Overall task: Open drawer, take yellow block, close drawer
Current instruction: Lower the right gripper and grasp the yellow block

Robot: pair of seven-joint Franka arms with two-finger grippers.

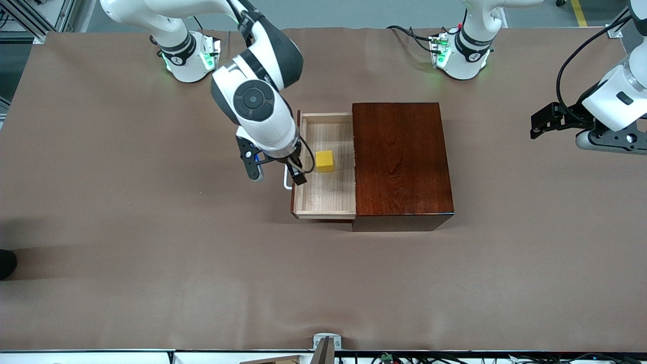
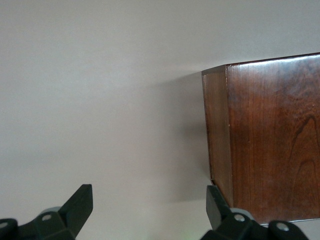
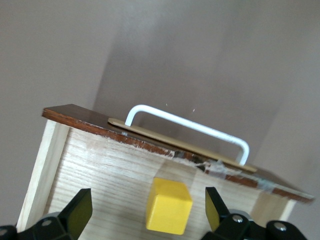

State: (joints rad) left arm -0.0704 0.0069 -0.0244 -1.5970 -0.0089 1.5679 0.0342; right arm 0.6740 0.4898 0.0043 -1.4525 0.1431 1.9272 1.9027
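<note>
The drawer (image 1: 328,194) stands pulled out of the dark reddish-brown box (image 1: 402,162) toward the right arm's end of the table. The yellow block (image 1: 325,161) rests on the drawer's pale floor. My right gripper (image 1: 277,177) hangs open over the drawer's front edge and white loop handle (image 1: 287,181), holding nothing. In the right wrist view the block (image 3: 168,205) shows between the open fingers of the right gripper (image 3: 148,210), apart from both, with the handle (image 3: 190,125) past it. My left gripper (image 1: 535,126) waits open at the left arm's end, the box (image 2: 270,140) beside the left gripper (image 2: 148,200).
Brown covering spans the whole table (image 1: 151,263). The two arm bases (image 1: 189,55) (image 1: 462,53) stand along the edge farthest from the front camera. A small metal bracket (image 1: 324,346) sits at the nearest edge, and a dark object (image 1: 6,263) pokes in at the right arm's end.
</note>
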